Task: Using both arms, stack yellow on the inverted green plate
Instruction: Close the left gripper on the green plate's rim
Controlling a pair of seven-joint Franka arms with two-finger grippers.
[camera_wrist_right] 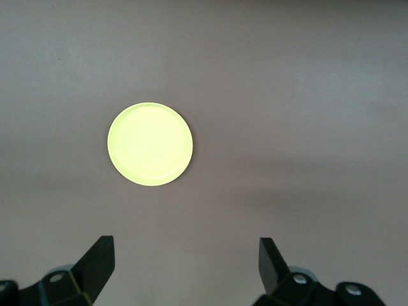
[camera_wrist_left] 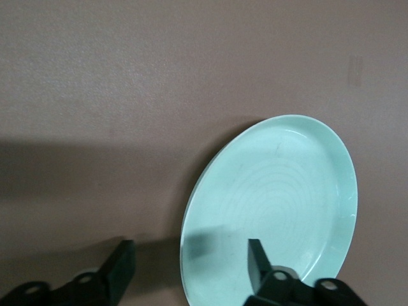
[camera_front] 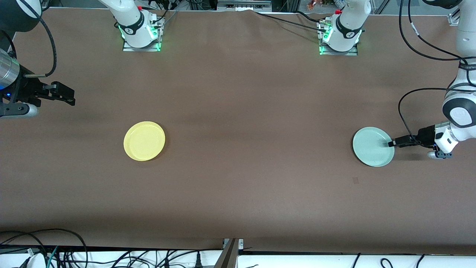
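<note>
The left gripper (camera_front: 391, 143) straddled the green plate's (camera_front: 372, 147) rim with fingers spread, while the right gripper (camera_front: 70, 97) hung wide open, empty, well above the table (camera_front: 238, 111), apart from the yellow plate (camera_front: 144, 140)

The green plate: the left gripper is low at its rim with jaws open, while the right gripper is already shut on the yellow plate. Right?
Not quite. The left gripper is indeed low at the green plate with jaws open, but the right gripper is up and away from the yellow plate, jaws open and empty, as the right wrist view shows.
</note>
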